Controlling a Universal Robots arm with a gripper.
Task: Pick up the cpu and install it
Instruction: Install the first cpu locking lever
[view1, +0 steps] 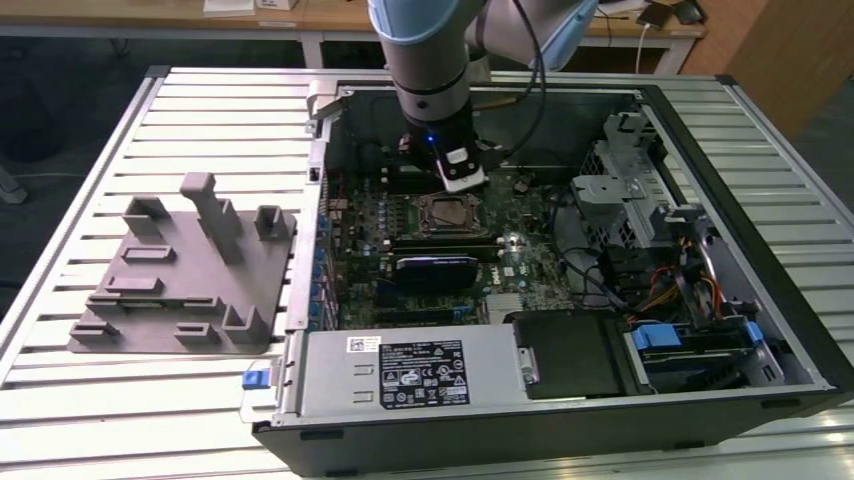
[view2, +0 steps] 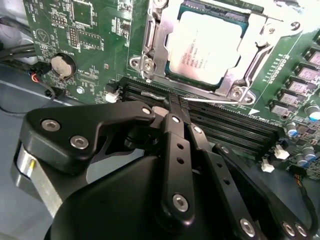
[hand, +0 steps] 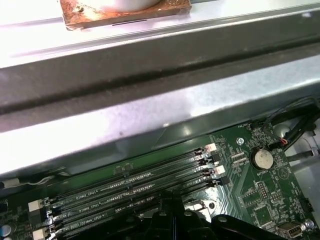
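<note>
- Second wrist view: cpu (view2: 206, 44) already seated in socket (view2: 150, 37); install step judged done.
- Gripper (view2: 172, 105) clenched, nothing held, just beside socket.
- Straight lift-off is called for, memory slots (view2: 225, 125) avoided.

The top of the cpu (view2: 207, 47) is cut off by the edge in the second wrist view. The black gripper (view2: 172, 107) hides part of the memory slots (view2: 235, 127) right under its fingers (view2: 176, 150). The fingertips sit too close together to tell them apart.
</note>
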